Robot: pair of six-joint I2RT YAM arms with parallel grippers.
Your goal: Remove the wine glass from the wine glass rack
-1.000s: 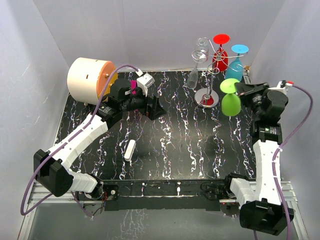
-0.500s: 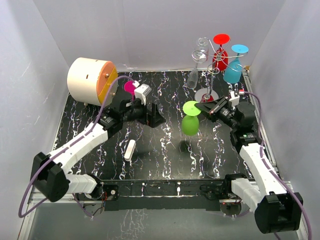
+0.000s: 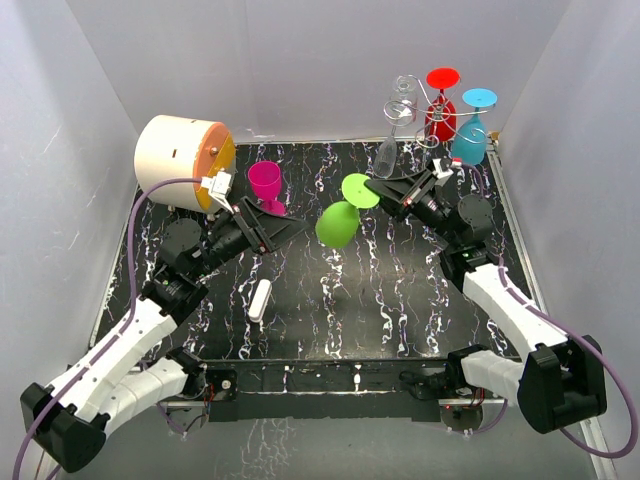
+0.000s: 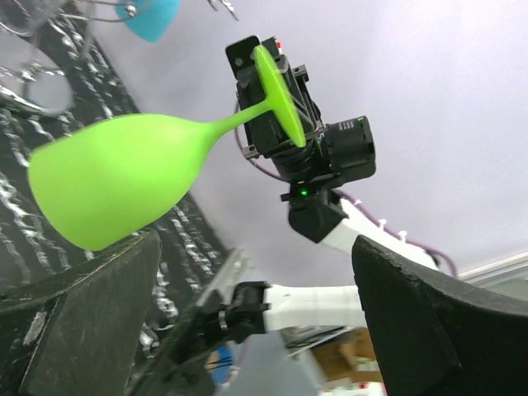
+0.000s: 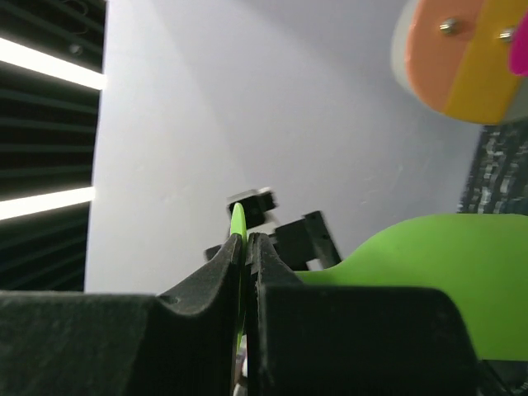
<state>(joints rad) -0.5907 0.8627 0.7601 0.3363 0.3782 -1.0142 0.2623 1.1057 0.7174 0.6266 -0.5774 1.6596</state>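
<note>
The silver wire wine glass rack (image 3: 418,112) stands at the back right, with a red glass (image 3: 440,108), a blue glass (image 3: 470,140) and a clear glass (image 3: 388,155) hanging on it. My right gripper (image 3: 373,188) is shut on the round foot of a green wine glass (image 3: 338,222) and holds it tilted above the middle of the table, away from the rack. In the right wrist view the fingers (image 5: 223,264) pinch the green foot (image 5: 238,221) edge-on. My left gripper (image 3: 280,222) is open and empty, just left of the green glass (image 4: 115,186).
A magenta glass (image 3: 265,182) stands upright on the black marbled table (image 3: 400,300) behind my left gripper. A cream drum (image 3: 180,160) lies at the back left. A small white object (image 3: 260,300) lies on the table at the front left. White walls close in three sides.
My right arm has carried the green glass leftward from beside the rack to mid-table. My left arm has drawn back, and the magenta glass now stands free on the table.
</note>
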